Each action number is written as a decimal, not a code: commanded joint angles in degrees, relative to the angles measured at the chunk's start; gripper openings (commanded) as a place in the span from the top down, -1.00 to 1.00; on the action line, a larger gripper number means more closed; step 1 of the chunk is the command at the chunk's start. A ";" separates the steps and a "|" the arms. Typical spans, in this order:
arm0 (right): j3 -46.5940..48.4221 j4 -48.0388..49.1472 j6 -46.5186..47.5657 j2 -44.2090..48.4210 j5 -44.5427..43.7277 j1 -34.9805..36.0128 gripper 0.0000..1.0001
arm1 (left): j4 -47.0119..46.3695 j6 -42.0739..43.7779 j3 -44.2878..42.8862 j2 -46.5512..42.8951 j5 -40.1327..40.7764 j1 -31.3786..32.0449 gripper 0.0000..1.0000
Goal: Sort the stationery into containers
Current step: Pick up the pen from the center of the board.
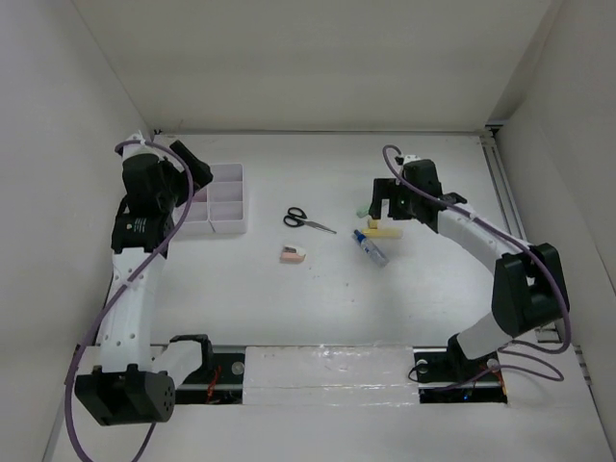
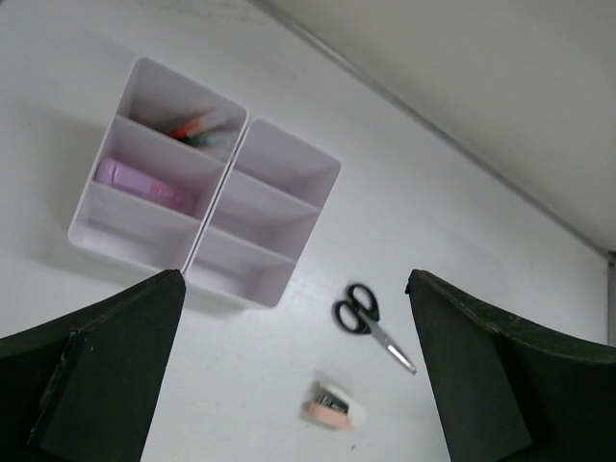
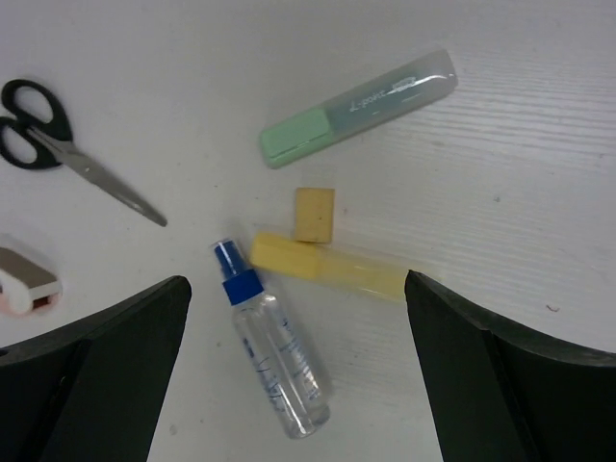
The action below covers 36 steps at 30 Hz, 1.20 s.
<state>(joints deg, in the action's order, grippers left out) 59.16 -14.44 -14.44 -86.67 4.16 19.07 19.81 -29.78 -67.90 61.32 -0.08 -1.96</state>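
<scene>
On the white desk (image 1: 318,308) the two arms stand at the near edge. The left arm (image 1: 130,289) goes up along the left edge, and its wrist bends over the far-left corner. The left gripper (image 2: 295,274) hangs above the left side of the tray with its fingers spread wide and nothing between them. The right arm (image 1: 520,289) has its elbow out toward the right edge, and the forearm reaches back toward the middle of the desk. The right gripper (image 3: 296,281) hovers over a small group of items, also spread wide and empty.

The white organiser tray (image 1: 229,200) sits near the far-left corner. One compartment holds a purple highlighter (image 2: 144,185), and the compartment next to it holds red-tipped pens (image 2: 192,130).

The scissors (image 1: 306,220) lie closed around the middle of the desk. To their right are the blue-capped clear tube (image 3: 279,371), the green highlighter (image 3: 356,108) and the yellow highlighter (image 3: 327,268). The tube's cap is just beside the yellow one. The stapler (image 1: 293,254) lies nearer than the scissors. A small yellow block (image 3: 314,214) lies between the two highlighters.
</scene>
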 commanded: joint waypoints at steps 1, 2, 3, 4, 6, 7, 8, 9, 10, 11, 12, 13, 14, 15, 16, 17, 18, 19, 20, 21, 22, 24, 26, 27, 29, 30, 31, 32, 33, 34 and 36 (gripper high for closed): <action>6.56 -1.46 2.65 -1.91 -1.53 -1.13 -0.98 | -0.12 4.73 4.95 -4.45 -2.56 -0.07 -1.00; 7.89 -2.08 5.18 -3.83 -1.53 -1.14 -0.98 | -0.65 4.73 5.84 -5.06 -2.56 -0.07 -1.00; 9.47 -4.00 6.69 -5.07 -1.53 -1.14 -0.98 | -0.65 4.73 5.85 -5.07 -4.04 -0.07 -1.00; 11.31 -5.76 8.36 -6.48 0.47 -1.66 -0.98 | -0.65 4.73 5.85 -5.07 -4.05 -0.07 -1.00; 17.20 -9.80 12.30 -11.12 1.64 -2.28 -0.98 | -0.65 4.73 5.85 -5.07 -5.28 -0.07 -1.00; 18.87 -12.95 12.33 -12.54 0.24 -2.81 -0.98 | -0.65 4.73 5.85 -5.07 -5.28 -0.07 -1.00; 21.15 -13.86 11.63 -13.69 -0.90 -3.59 -0.98 | -0.65 4.73 5.85 -5.07 -5.89 -0.07 -1.00; 21.79 -13.86 7.62 -15.09 -2.56 -3.60 -0.95 | -0.65 4.73 5.85 -5.07 -5.90 -0.07 -1.00; 22.40 -13.86 4.62 -15.10 -5.02 -4.30 -0.94 | -0.65 4.73 5.85 -5.07 -6.42 -0.07 -1.00; 22.41 -13.26 2.16 -15.10 -7.83 -4.30 -0.94 | -0.65 4.73 5.85 -5.07 -6.43 -0.07 -1.00; 21.01 -11.77 0.65 -14.32 -7.85 -4.30 -0.94 | -0.65 4.73 5.85 -5.07 -6.43 -0.07 -1.00; 20.13 -9.84 -0.84 -13.70 -7.86 -4.30 -0.98 | -0.65 4.73 5.85 -5.59 -6.43 -0.07 -1.00; 19.43 -6.95 -0.86 -13.18 -11.16 -3.52 -1.00 | -0.65 4.73 5.85 -5.60 -6.43 -0.07 -1.00; 19.42 -6.92 -1.38 -13.17 -14.15 -2.90 -1.00 | -0.65 4.73 5.85 -5.60 -6.43 -0.07 -1.00; 20.81 -6.92 -3.21 -13.17 -15.49 -2.90 -1.00 | -0.65 4.73 6.46 -5.60 -6.43 -0.07 -1.00; 21.61 -8.31 -4.62 -13.17 -15.50 -3.77 -1.00 | -0.65 4.73 6.46 -5.60 -6.43 -0.07 -1.00; 22.49 -9.02 -6.72 -14.04 -13.76 -5.60 -1.00 | -0.65 4.73 6.46 -5.60 -6.43 -0.07 -1.00; 24.41 -10.07 -9.27 -14.57 -13.74 -6.23 -1.00 | -0.65 4.73 6.46 -5.60 -6.43 -0.07 -1.00; 24.43 -11.30 -14.95 -15.19 -14.27 -6.24 -1.00 | -0.65 4.73 6.46 -5.60 -6.43 -0.07 -1.00; 25.04 -12.71 -18.75 -15.19 -19.32 -6.24 -1.00 | -0.65 4.73 6.46 -6.12 -6.43 -0.07 -1.00; 24.17 -13.42 -22.70 -15.19 -22.50 -5.28 -1.00 | -0.65 4.73 6.46 -6.12 -5.82 -0.07 -1.00; 22.33 -14.56 -35.26 -13.26 -28.04 -3.78 -1.00 | -0.65 4.73 6.46 -6.65 -5.81 -0.07 -1.00; 19.53 -15.27 -42.14 -12.12 -30.36 -3.25 -1.00 | -0.65 4.73 6.46 -6.65 -5.28 -0.07 -1.00; 18.55 -15.88 -46.52 -12.12 -29.40 -4.12 -1.00 | -0.65 4.73 6.46 -6.65 -5.28 -0.07 -1.00; 16.27 -13.43 -47.09 -11.41 -25.27 -5.18 -1.00 | -0.65 4.73 6.46 -6.65 -5.28 -0.07 -1.00; 15.04 -11.86 -44.56 -9.76 -26.30 -5.18 -1.00 | -0.65 4.73 6.46 -6.65 -5.28 -0.07 -1.00; 15.02 -11.84 -42.36 -9.22 -26.31 -4.57 -1.00 | -0.65 4.73 6.46 -6.65 -5.28 -0.07 -1.00; 15.02 -11.84 -40.34 -8.61 -31.45 -2.57 -1.00 | -0.65 4.73 6.46 -6.65 -5.28 -0.07 -1.00; 15.02 -12.45 -37.88 -8.08 -34.11 -1.50 -1.00 | -0.65 4.73 6.46 -6.65 -5.28 -0.07 -1.00; 13.98 -12.46 -32.29 -6.85 -36.22 -0.54 -1.00 | -0.65 4.73 6.46 -6.65 -5.28 -0.07 -1.00; 11.78 -7.99 -24.10 -5.36 -33.81 0.09 -1.00 | -0.65 4.73 6.46 -6.65 -5.81 -0.07 -1.00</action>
<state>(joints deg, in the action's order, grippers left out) 72.14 -27.33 -48.23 -96.77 -26.15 17.04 20.84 -25.91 -61.47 55.81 -5.58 -1.96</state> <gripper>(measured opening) 0.999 0.996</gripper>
